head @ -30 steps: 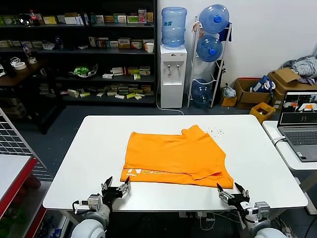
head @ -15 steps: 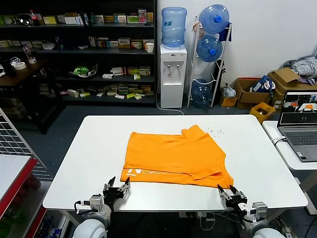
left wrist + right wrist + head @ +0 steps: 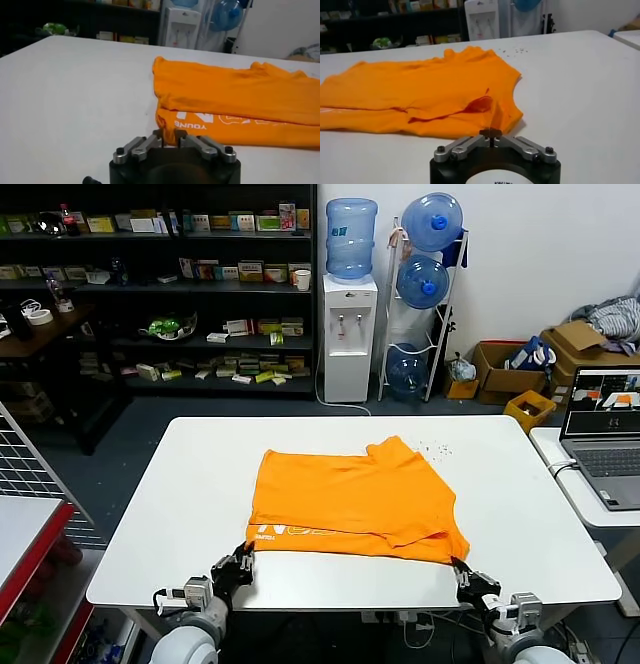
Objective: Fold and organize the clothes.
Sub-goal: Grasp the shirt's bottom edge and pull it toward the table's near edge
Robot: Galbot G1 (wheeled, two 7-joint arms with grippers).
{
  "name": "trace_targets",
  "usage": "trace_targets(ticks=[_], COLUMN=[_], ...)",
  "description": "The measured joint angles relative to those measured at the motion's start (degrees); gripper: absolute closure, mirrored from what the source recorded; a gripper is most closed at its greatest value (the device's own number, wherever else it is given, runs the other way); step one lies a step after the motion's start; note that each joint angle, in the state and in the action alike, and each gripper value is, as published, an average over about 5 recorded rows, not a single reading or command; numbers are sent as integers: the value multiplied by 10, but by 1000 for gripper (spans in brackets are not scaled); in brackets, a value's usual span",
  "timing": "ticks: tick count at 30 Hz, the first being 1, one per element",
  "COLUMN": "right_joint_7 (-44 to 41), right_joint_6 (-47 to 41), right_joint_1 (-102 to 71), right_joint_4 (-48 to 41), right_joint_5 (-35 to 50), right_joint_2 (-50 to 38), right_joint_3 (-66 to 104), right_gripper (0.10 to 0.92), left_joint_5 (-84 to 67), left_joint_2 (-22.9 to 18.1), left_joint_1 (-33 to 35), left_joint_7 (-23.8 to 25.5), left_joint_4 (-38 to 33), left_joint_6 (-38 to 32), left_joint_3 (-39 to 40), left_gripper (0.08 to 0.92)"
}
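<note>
The orange T-shirt [image 3: 350, 494] lies folded flat on the white table [image 3: 520, 514], with its white lettering [image 3: 300, 534] along the near edge. My left gripper [image 3: 243, 559] is at the shirt's near-left corner and is shut on the fabric there; orange cloth sits between its fingertips in the left wrist view [image 3: 168, 136]. My right gripper [image 3: 462, 572] is at the near-right corner, shut on a thin pinch of the hem, as seen in the right wrist view [image 3: 490, 134]. The shirt also shows in the left wrist view [image 3: 235, 92] and the right wrist view [image 3: 420, 90].
A laptop [image 3: 605, 434] sits on a side table at the right. A red-framed cart [image 3: 30, 544] stands at the left. A water dispenser [image 3: 348, 334], shelves and cardboard boxes [image 3: 575, 349] stand beyond the table.
Both grippers have stayed at the shirt's near corners. Their fingers have gone from open to shut on the fabric.
</note>
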Motion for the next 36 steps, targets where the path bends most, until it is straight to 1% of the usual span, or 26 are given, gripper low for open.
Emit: trace_targets(ticks=[2,10,16,20,22,24,29,36], right_joint_7=[3,19,34,43,47,50,54,56], right_joint_6=[-1,-10,-22,-30,-33,-37,-39,-38], right_joint_1=[-6,-52,-95,-123,-134,-143,-157,-162], right_joint_4=[8,62,105,129,137,143,159,181], right_joint_5=[5,27,34,35,34,33,30,34], right_joint_2=[-3,-23,-32,-33,-32,-31,-28,-35], right_joint_3=[2,19,30,35,36,36,38,48], right_gripper=[901,901,901,898,875,826,688,497], left_joint_5=[-5,-39,-78,-93,-97,-100,-104,-109], left_joint_2=[4,35,64,77,80,81,82,84], left_joint_1=[3,30,73,110,128,144,168,177], left_joint_7=[-4,-26,-43,-49,-50,-49,-47,-47], left_joint_4=[-9,-67,-125,-162,-177,-187,-201,-215], left_joint_6=[2,12,29,36,38,41,49,58], left_joint_3=[-1,-20,-52,-72,-79,-83,-91,-104], left_gripper=[906,907,907,907,901,880,747,548])
